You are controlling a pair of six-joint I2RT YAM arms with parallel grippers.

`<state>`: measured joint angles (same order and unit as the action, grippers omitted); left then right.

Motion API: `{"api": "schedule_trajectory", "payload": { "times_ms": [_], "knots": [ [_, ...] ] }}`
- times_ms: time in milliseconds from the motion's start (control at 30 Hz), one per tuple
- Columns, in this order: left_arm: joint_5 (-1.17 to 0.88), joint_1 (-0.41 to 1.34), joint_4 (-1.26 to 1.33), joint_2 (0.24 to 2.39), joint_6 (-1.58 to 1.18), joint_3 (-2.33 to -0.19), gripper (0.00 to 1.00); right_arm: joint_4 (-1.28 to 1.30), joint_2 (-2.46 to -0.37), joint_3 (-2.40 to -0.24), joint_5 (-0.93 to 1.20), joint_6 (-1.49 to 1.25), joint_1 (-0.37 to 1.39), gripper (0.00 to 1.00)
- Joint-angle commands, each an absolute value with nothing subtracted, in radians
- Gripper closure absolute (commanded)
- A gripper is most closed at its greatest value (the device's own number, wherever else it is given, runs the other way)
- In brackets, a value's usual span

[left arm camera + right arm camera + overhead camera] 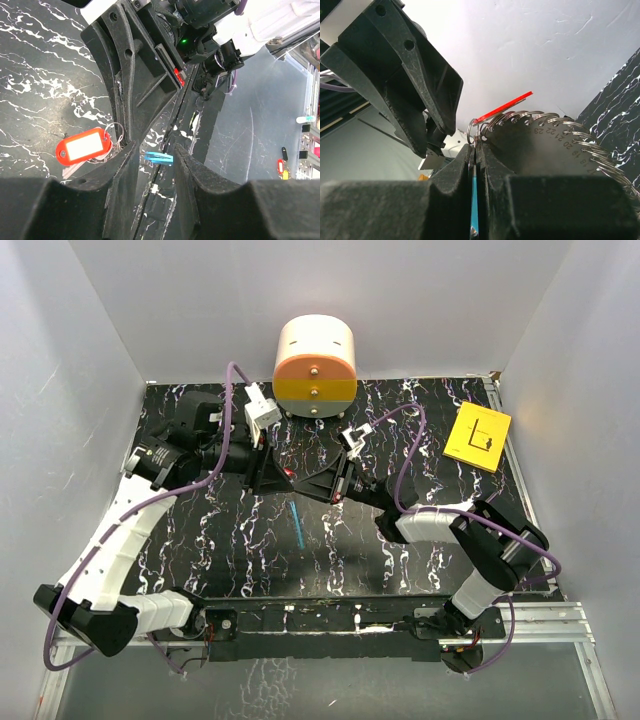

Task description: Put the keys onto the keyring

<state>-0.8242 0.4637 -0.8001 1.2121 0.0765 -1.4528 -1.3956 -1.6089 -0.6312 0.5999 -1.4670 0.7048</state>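
Observation:
The two grippers meet tip to tip above the middle of the table. My right gripper (476, 147) (303, 481) is shut on the keyring. Its blue band (474, 200) fills the slit between the fingers, and its coil of wire rings (555, 122) lies against one finger. The red key (502, 107) hangs from a small ring at the fingertips, and it also shows in the left wrist view (84, 146). My left gripper (154, 148) (282, 476) is open, with the blue band (159, 158) showing in its gap. I cannot tell if they touch. The band sticks out below the grippers (297, 525).
A yellow card (478, 437) lies at the back right. A small rounded chest of drawers in orange, yellow and grey stands against the back wall. White walls close in the black marbled table (200, 550) on three sides. A metal rail (400, 615) runs along the near edge.

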Motion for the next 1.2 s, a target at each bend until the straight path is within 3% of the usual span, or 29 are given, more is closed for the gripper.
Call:
{"api": "schedule_trajectory", "payload": {
  "times_ms": [0,967,1167],
  "knots": [
    [-0.877,0.457,-0.795,1.212,0.074,-1.445,0.69,-1.797,-1.563,-0.686,0.576,-1.441,0.701,0.92],
    [-0.746,0.441,-0.862,1.193,0.126,-1.483,0.83,-1.815,-1.571,-0.678,0.549,-1.445,0.699,0.92],
    [-0.796,0.434,-0.871,1.2,0.138,-1.485,0.84,-1.815,-1.57,-0.675,0.548,-1.445,0.697,0.92]
  ]
}}
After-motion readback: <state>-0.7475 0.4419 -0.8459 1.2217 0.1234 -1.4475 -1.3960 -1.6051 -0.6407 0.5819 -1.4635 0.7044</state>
